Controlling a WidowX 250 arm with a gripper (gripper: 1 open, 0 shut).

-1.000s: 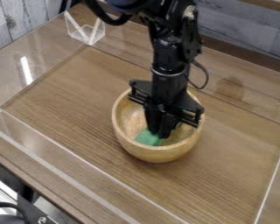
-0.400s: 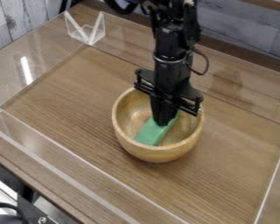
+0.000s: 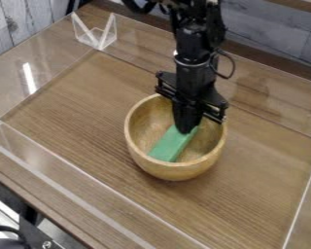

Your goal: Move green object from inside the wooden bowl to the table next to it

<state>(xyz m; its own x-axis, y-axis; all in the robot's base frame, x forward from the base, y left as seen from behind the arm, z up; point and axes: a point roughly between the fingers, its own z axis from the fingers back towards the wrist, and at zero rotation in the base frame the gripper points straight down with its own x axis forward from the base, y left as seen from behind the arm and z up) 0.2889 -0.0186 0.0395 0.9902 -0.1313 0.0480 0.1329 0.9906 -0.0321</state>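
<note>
The wooden bowl [image 3: 143,161] stands in the middle of the brown table [image 3: 81,102]. Over its right half the black arm comes straight down, and my gripper [image 3: 186,127] is above the upper end of the green object [image 3: 170,147]. The mint-green block lies tilted below the fingers, its lower end pointing down-left inside the bowl. The fingertips partly hide the block.
Low clear acrylic walls [image 3: 18,68] border the tabletop on all sides. A small clear triangular piece [image 3: 93,32] stands at the back left. Bare wood-grain surface lies to the left, right and front of the bowl.
The gripper rose slightly. More of the block now shows, and it still lies in the bowl.
</note>
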